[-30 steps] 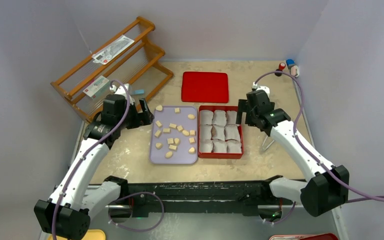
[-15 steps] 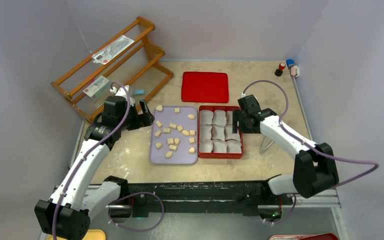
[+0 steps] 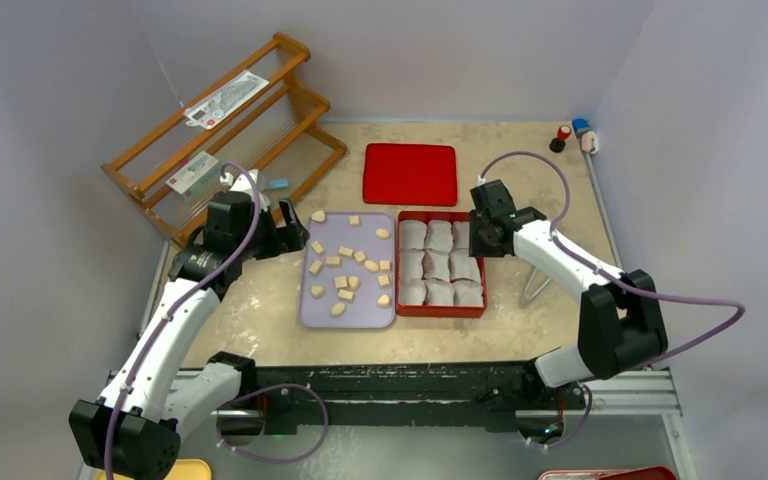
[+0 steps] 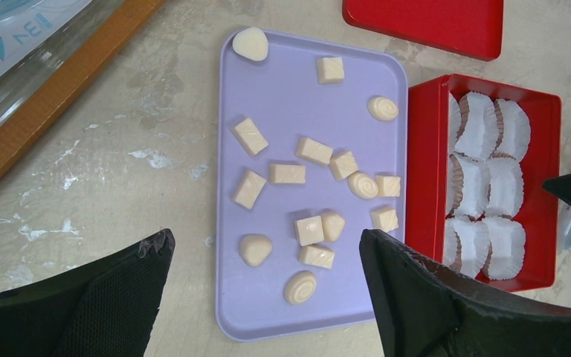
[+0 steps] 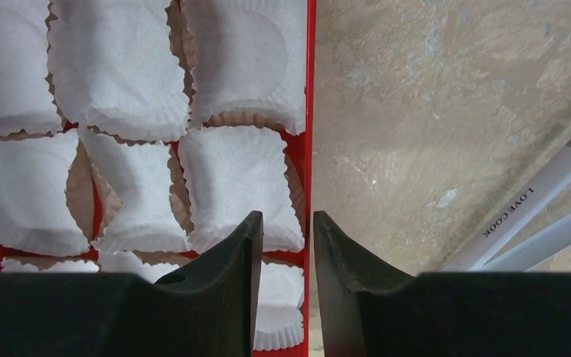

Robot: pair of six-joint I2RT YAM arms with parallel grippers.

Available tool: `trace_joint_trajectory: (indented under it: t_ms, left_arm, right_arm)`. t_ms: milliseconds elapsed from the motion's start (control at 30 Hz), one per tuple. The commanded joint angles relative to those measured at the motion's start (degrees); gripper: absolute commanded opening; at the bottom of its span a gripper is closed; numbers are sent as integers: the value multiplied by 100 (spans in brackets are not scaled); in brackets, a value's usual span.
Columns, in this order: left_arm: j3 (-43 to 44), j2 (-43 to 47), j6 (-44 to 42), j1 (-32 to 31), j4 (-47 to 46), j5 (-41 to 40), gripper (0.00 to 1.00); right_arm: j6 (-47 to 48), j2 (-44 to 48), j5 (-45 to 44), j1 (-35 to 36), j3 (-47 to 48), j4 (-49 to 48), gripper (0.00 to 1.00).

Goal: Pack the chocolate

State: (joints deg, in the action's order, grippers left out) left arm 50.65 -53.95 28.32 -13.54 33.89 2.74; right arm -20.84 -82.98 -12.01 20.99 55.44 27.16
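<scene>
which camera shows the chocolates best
Left wrist view: the chocolates lie close on the purple tray, squares and round lumps distinct. The top view shows them as tiny dots. The right wrist view shows none, only paper cups.

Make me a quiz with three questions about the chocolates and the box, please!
1. Where are the chocolates?
A) in a bowl
B) on the purple tray
C) on a plate

2. How many paper cups sit in the red box?
A) four
B) nine
C) twenty

3. What are the paper cups like?
A) empty
B) each filled with a chocolate
C) torn to bits

Answers:
1 B, because every piece lies on the tray, which is beside the box.
2 B, because the cups make three rows of three.
3 A, because only white paper shows inside each cup.
</scene>
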Motion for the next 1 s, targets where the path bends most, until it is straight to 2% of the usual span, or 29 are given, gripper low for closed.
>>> trace_joint_trajectory:
  t_ms: [0,200,433,567,967]
  left_arm:
    - [45,41,-55,-17,-224,20,94]
    - [36,-25,-70,-17,-275,49,93]
    - [-16,-56,-87,-17,-356,68,93]
    - [-31,-97,-103,-15,-357,76,93]
    - [-34,-162,-125,-17,-401,86,93]
  right_arm:
    - [-49,-218,44,19,247,2,33]
    - [-70,-361,-45,15,241,-26,32]
    - [-123,-517,-141,-37,288,-3,9]
    - [-173,-615,-216,-111,331,80,0]
    - [-275,-522,-451,-363,414,270,0]
